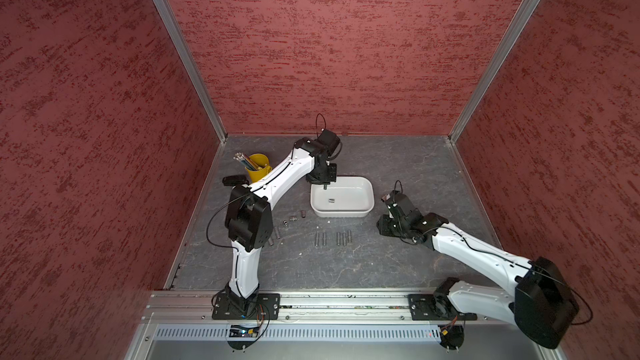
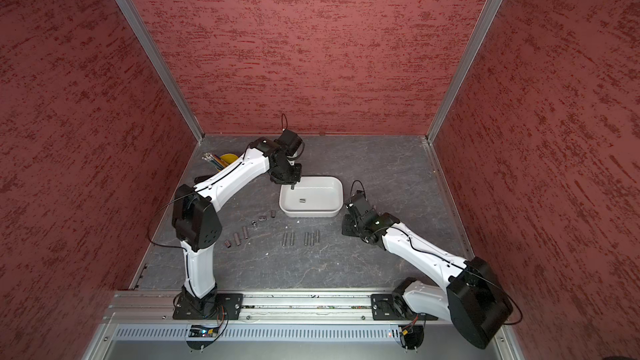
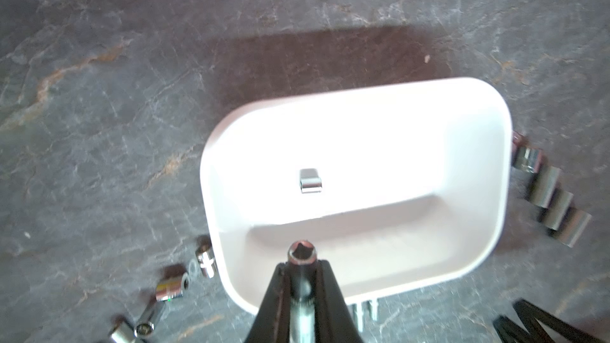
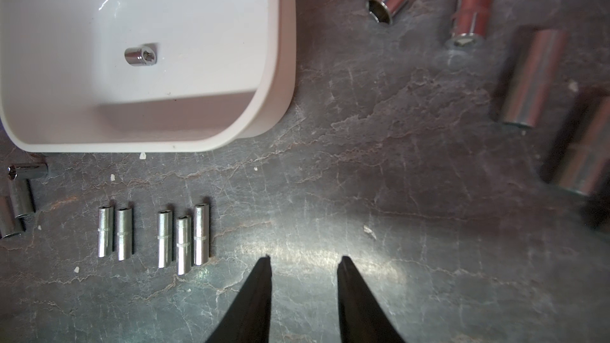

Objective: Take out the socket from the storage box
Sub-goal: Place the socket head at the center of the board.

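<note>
Gleaming chrome socket (image 4: 141,55) lies in smooth storage box (image 4: 280,61).

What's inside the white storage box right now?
One short chrome socket lies on its side on the storage box floor. The left gripper, jaws shut on a second socket, hangs over one corner and hides a bit of it.

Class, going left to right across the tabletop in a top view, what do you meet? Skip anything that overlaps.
Yellow bucket-shaped pencil cup, cluster of short chrome sockets, white shallow plastic storage box, right gripper.
</note>
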### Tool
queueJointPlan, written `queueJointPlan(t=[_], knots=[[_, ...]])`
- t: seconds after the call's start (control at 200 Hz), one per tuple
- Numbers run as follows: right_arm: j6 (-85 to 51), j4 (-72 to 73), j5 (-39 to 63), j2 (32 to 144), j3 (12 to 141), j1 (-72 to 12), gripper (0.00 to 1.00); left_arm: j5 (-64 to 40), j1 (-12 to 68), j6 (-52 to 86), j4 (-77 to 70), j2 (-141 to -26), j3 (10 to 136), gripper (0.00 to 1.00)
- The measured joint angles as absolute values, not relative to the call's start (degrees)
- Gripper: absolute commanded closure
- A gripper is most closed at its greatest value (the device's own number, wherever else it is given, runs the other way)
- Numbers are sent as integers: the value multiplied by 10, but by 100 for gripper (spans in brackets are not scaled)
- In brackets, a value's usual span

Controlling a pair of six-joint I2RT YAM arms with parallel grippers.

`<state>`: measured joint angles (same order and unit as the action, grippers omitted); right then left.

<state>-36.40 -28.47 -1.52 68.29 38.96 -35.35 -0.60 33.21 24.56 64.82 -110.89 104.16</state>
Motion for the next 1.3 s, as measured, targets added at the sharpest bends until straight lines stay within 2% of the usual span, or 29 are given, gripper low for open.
queueJointPlan(t=[0.281,0.576,1.302], knots=[[-364,-278,-2,689,390,-349,65,-5,407,333,618,-1004,863,96],[-363,-272,11,697,390,-342,64,1,492,416,543,-971,721,96],[-360,-263,29,706,389,-328,64,5,504,459,448,-1050,671,92]])
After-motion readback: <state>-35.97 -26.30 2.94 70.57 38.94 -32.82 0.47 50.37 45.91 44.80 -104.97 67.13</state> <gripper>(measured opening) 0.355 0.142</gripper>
